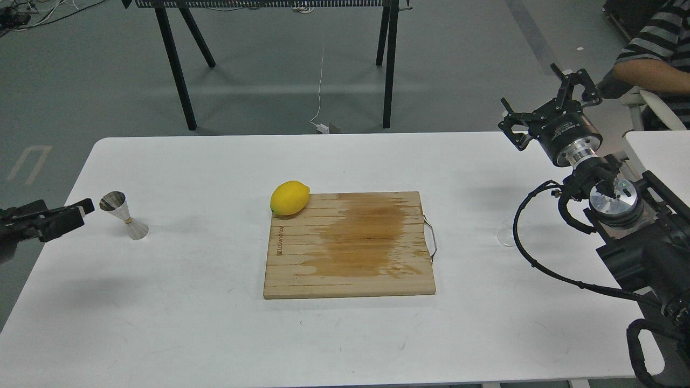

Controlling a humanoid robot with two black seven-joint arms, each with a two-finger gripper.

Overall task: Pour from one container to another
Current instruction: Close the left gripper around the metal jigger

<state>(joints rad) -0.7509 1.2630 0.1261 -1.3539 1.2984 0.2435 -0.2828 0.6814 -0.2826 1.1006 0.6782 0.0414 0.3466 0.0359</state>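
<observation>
Two arms frame a white surface (161,323) with a wet board (349,245) and lemon (290,198). Right hand (544,105) spread wide, raised above the glass cup (505,235); left hand (86,207), grip unclear, is beside the jigger (123,214), probably moving toward it.

Glass cup (505,237) partly hidden behind right arm's cable; left gripper (81,208) too dark to read.
</observation>
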